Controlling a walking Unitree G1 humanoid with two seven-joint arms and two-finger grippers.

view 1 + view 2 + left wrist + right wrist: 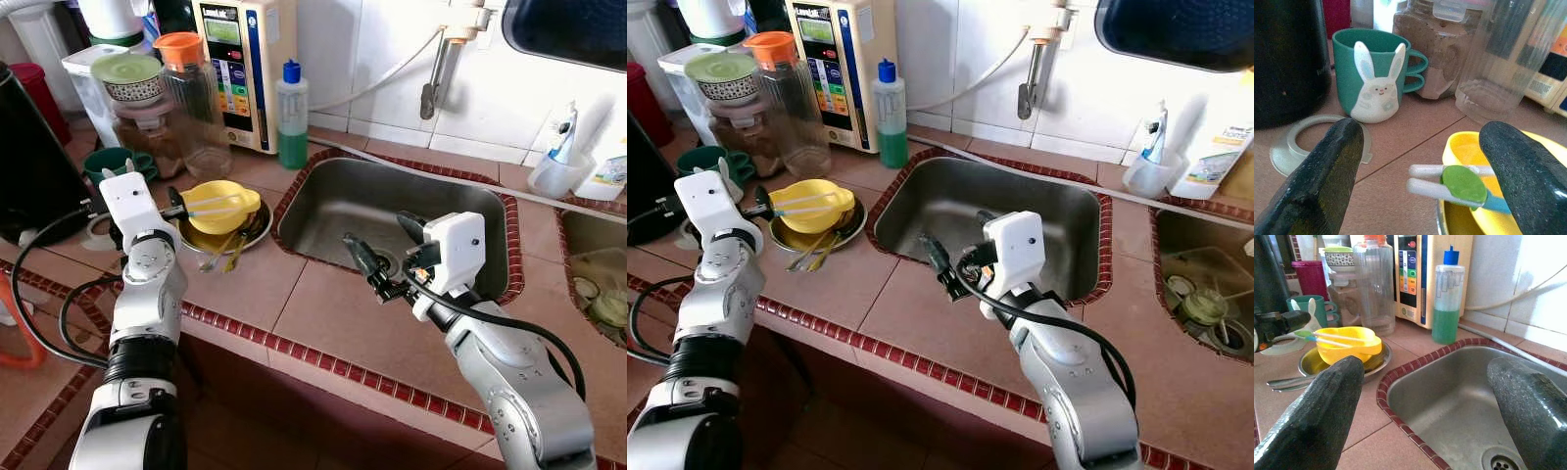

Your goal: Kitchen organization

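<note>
A yellow bowl [221, 204] sits in a round metal plate [253, 233] on the tiled counter, left of the sink [392, 211]. Two white chopsticks [1425, 178] joined by a green connector [1462, 183] lie across the bowl's rim. My left gripper [178, 204] is at the bowl's left edge, open, with the chopstick ends between its fingers [1327, 171] but not touched. My right gripper [377, 235] hovers open over the sink's front left part, holding nothing. Loose cutlery [223, 253] pokes out from the plate onto the counter.
Behind the bowl stand a teal bunny cup [1374, 73], a clear jar with an orange lid [193, 103], a green soap bottle [291, 117] and a wall appliance [240, 69]. A black appliance [29, 157] is at the far left, a second sink [598, 274] at the right.
</note>
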